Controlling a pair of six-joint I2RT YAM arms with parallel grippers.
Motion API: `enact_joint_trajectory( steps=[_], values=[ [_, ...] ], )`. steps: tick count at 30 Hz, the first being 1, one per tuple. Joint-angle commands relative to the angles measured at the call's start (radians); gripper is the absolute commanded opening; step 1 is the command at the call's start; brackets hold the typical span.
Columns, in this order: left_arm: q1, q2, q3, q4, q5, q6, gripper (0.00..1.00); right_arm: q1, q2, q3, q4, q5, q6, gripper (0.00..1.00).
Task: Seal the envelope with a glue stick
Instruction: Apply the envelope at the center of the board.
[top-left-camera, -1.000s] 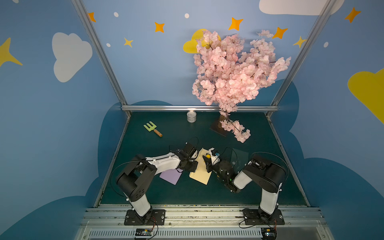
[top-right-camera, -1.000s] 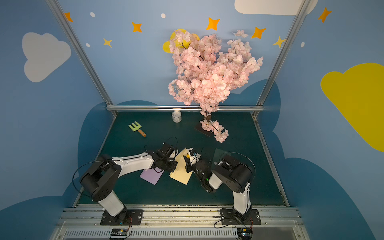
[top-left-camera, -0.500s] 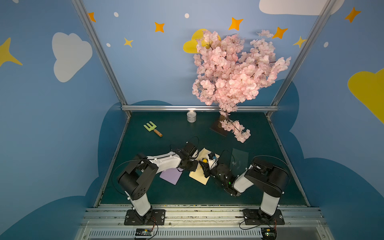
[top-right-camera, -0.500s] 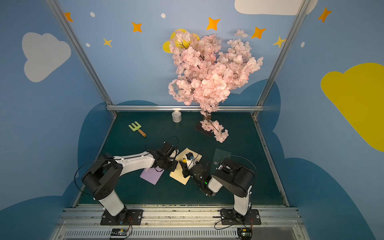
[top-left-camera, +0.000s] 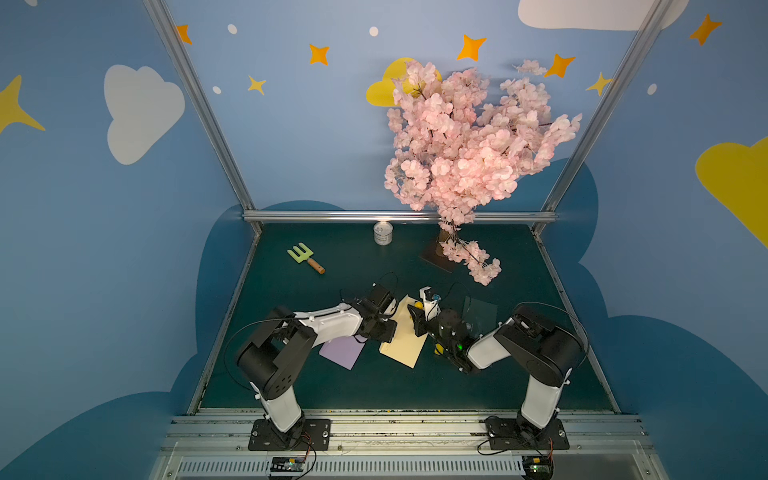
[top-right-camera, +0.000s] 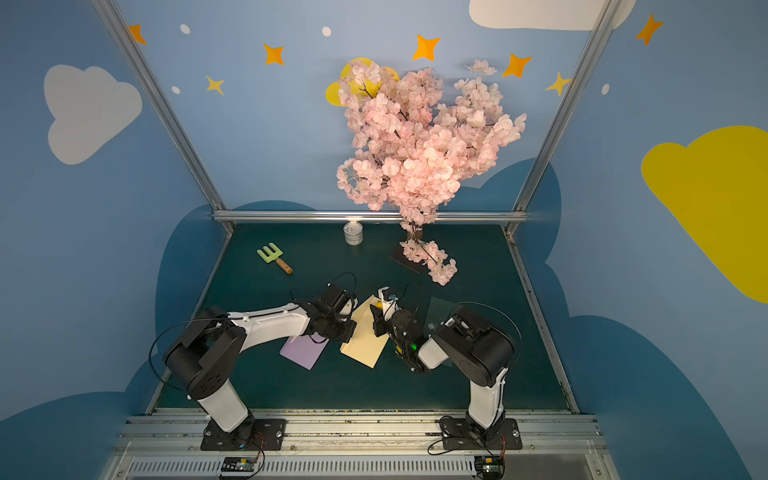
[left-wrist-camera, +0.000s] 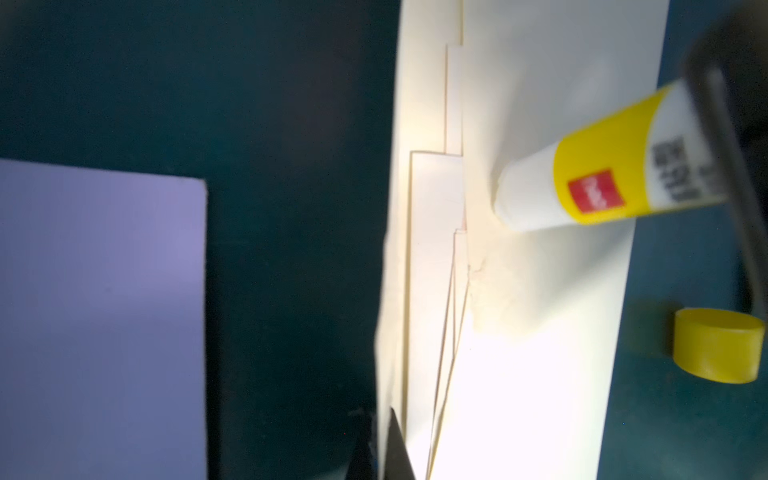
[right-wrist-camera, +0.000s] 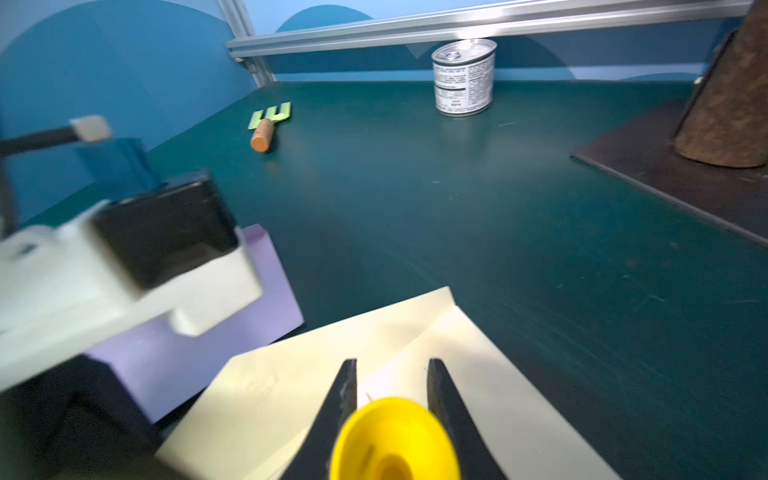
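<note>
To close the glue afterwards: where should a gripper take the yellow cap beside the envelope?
Across the round side wall of the cap, from above: short and round, it seems to stand on end on the mat, apart from the envelope.

Two robot arms are in view, one left arm (top-left-camera: 328, 324) and one right arm (top-left-camera: 536, 345), on one dark green surface (top-left-camera: 332, 382). There is one cream envelope (top-left-camera: 405, 340); one glue stick (left-wrist-camera: 598, 174); one loose yellow cap (left-wrist-camera: 717, 351). There are two other flat sheets, one purple sheet (top-left-camera: 343, 351) and one dark green sheet (top-left-camera: 482, 311); one tin can (top-left-camera: 383, 233); one toy garden fork (top-left-camera: 305, 257); one pink blossom tree (top-left-camera: 465, 141); one dark base plate (top-left-camera: 434, 257).
</note>
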Motion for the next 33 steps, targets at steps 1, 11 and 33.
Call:
enact_joint_trajectory(
  steps=[1,11,33],
  values=[
    [0.002,0.021,0.014,0.023,0.019,-0.003,0.04,0.042,0.019,-0.057,0.041,-0.11,0.059,0.0],
    [0.003,0.022,0.024,0.016,0.021,0.001,0.04,0.115,-0.01,-0.072,-0.047,0.046,0.084,0.0],
    [0.002,0.029,0.025,0.019,0.027,-0.01,0.04,0.037,-0.023,0.064,-0.285,0.03,0.012,0.0]
  ],
)
